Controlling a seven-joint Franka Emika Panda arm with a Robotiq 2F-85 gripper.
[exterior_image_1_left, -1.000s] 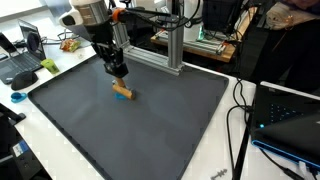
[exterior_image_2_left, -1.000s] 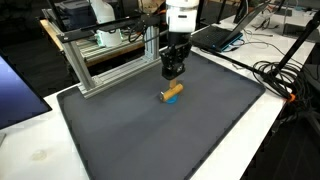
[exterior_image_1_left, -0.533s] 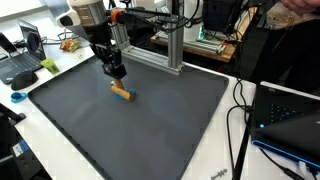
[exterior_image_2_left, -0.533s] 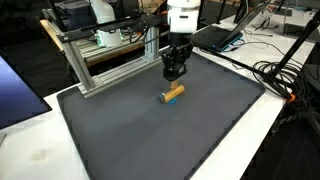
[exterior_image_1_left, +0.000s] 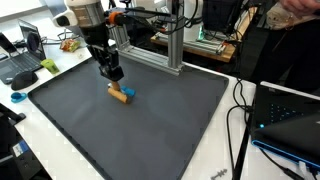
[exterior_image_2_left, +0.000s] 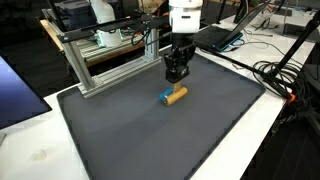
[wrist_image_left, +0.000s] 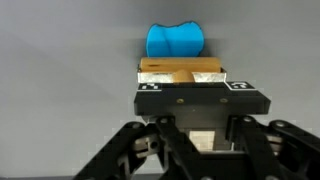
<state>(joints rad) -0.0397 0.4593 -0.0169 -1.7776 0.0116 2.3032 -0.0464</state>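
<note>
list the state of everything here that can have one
wooden roller: lying on its side on the mat, held by the gripper
blue lump: on the mat beside the roller
gripper: pointing down close above the roller, fingers shut on its handle
laptop: lid open

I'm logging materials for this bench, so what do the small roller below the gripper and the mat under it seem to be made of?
Roller: looks like bare, matt wood, tan with a darker streak; the blue lump beside it looks like dough. Mat: dark grey, matt, no glare, likely rubber or foam.
</note>
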